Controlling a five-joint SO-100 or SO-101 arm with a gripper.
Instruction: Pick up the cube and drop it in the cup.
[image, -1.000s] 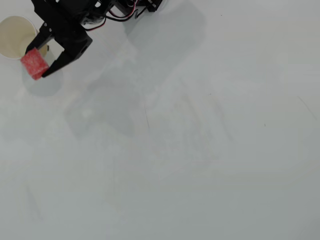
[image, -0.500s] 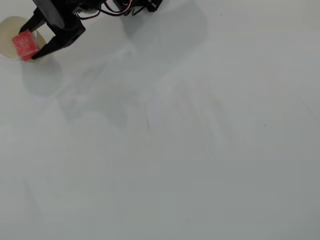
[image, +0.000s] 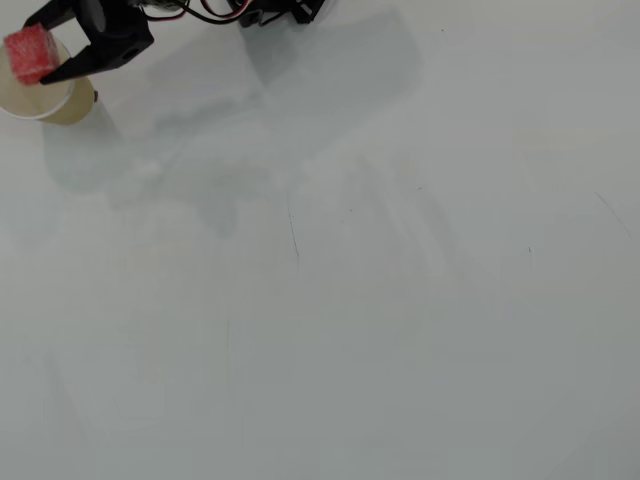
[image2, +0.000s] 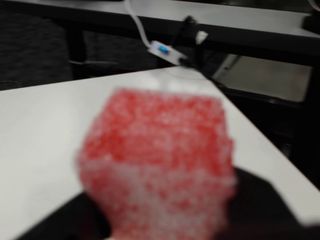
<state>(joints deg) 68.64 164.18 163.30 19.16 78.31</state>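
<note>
Overhead view: the black two-finger gripper (image: 40, 48) sits at the far-left corner of the frame, jaws closed narrow on the small bright red speckled cube (image: 31, 54). One finger runs along the cube's top side, the other along its lower-right side. The cube is held directly over the mouth of the cream paper cup with a white inside (image: 62, 104); the cube covers part of the round rim, and the cup's left edge is just about at the frame's left edge. I cannot tell whether the cube touches the rim or hangs clear of it.

The arm body, black with red and white wiring (image: 205, 10), runs along the top edge of the frame, cut off by it.

The white desk surface (image: 380, 300) is bare from the cup rightward and down to the near edge: open room across the whole centre, right side and bottom. Only faint scratches and the arm's soft shadow mark it.

Wrist view: the cube (image2: 160, 170) fills the centre, blurred and very close to the lens, with dark gripper parts low on either side. Behind it the white desk (image2: 40, 130) narrows to a corner at upper right. Its right edge drops off to a dark floor area. Beyond the corner are another table edge, a white cable (image2: 137, 25) and a small white-and-blue device (image2: 162, 50). The cup does not show in this view.
</note>
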